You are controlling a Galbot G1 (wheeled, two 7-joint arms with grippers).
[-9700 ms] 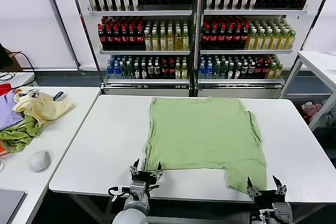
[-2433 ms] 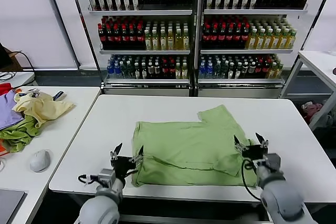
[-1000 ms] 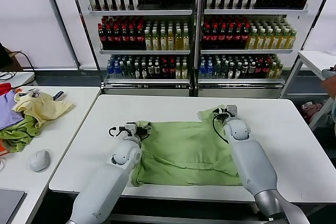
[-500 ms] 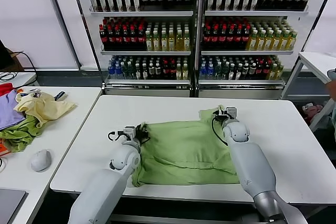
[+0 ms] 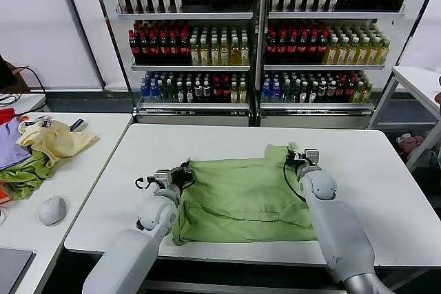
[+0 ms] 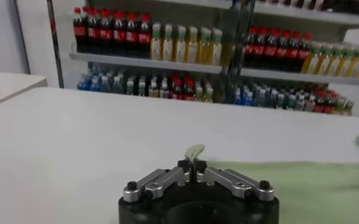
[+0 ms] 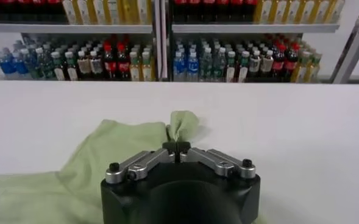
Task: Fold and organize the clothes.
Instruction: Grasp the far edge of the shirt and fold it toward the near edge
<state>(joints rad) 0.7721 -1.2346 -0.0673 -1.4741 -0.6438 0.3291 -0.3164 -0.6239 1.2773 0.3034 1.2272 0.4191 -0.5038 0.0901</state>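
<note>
Pinching the T-shirt (image 5: 241, 194) edge in both closed grippers, left (image 5: 180, 176) and right (image 5: 298, 158), we judged uneven pulling could skew the fold.

Head camera looks down over the table (image 5: 386, 170); both wrist cameras skim it, seemingly facing the shelves (image 6: 185, 61).

The folded T-shirt (image 5: 241, 194) hides its own underlayers; bottle labels on the far shelves (image 5: 258, 67) are too small to read.

Bottle-filled drink shelves (image 5: 255, 39) stand behind a white table (image 5: 386, 163), with a side table (image 5: 89, 163) beside it.
</note>
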